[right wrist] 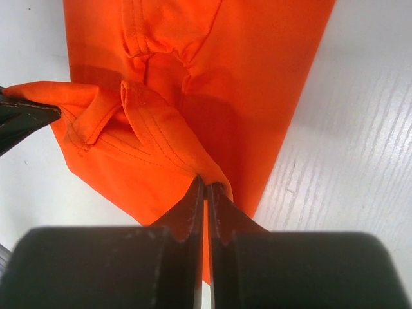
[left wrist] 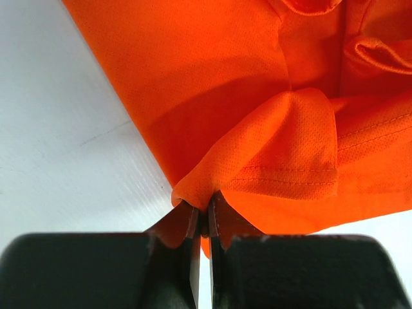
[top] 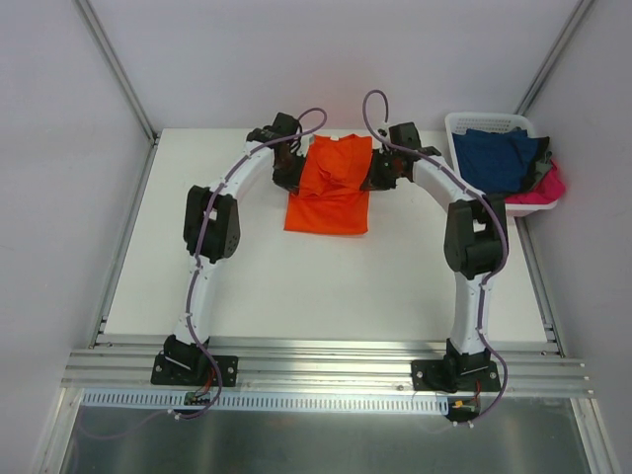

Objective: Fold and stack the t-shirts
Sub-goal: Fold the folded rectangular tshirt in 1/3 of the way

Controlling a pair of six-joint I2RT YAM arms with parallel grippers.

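Note:
A bright orange t-shirt (top: pixel 329 193) lies partly folded at the far middle of the white table (top: pixel 296 286). My left gripper (top: pixel 294 170) is at the shirt's left edge. In the left wrist view it (left wrist: pixel 205 207) is shut on a pinched fold of the orange cloth (left wrist: pixel 257 96). My right gripper (top: pixel 379 170) is at the shirt's right edge. In the right wrist view it (right wrist: pixel 206 187) is shut on a hemmed corner of the orange shirt (right wrist: pixel 257 77). Both pinched edges are raised above the flat part. A navy blue t-shirt (top: pixel 499 158) and a hot pink one (top: pixel 543 188) sit in the basket.
A white slotted plastic basket (top: pixel 489 119) stands at the table's far right corner. Grey walls and metal frame posts enclose the table. The arms' bases are bolted to a rail (top: pixel 326 370) along the near edge.

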